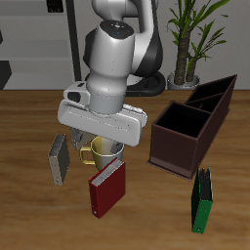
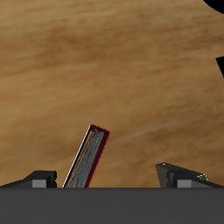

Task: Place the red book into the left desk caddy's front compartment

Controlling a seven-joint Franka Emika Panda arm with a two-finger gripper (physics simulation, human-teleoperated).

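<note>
Fingers: your two fingers [image 2: 122, 178] stand wide apart and hold nothing; in the wrist view both tips show, with the red book between them and bare wooden surface [image 2: 114, 70] beyond.
Red book: the red book [image 1: 106, 187] stands upright on the surface, near the table's front edge, in front of the mug and just under the arm's hand.
Book in wrist view: the red book [image 2: 87, 157] shows edge-on as a thin tilted sliver, dark red cover outside, pale pages inside. It sits just beside one fingertip [image 2: 39, 178], not centred in the gap.
Key relation: the book lies below the fingers and off to one side of their midline. Its long edge runs slanted against the line joining the tips, so you likely need a small sideways shift and a slight twist before you descend.
Left desk caddy: the left desk caddy [image 1: 192, 125] is a long dark brown open box with dividers, well apart from the book, farther back on the surface.
Other things: a yellow mug [image 1: 102, 149] stands just behind the red book; a grey book [image 1: 59, 159] stands beside the mug; a green book [image 1: 202, 201] stands near the front edge, in front of the caddy.
Progress: by my judgement, the book is not yet grasped and the carry to the caddy's front compartment remains.
Risk: the mug is close behind, so a careless descent could bump it.
</note>
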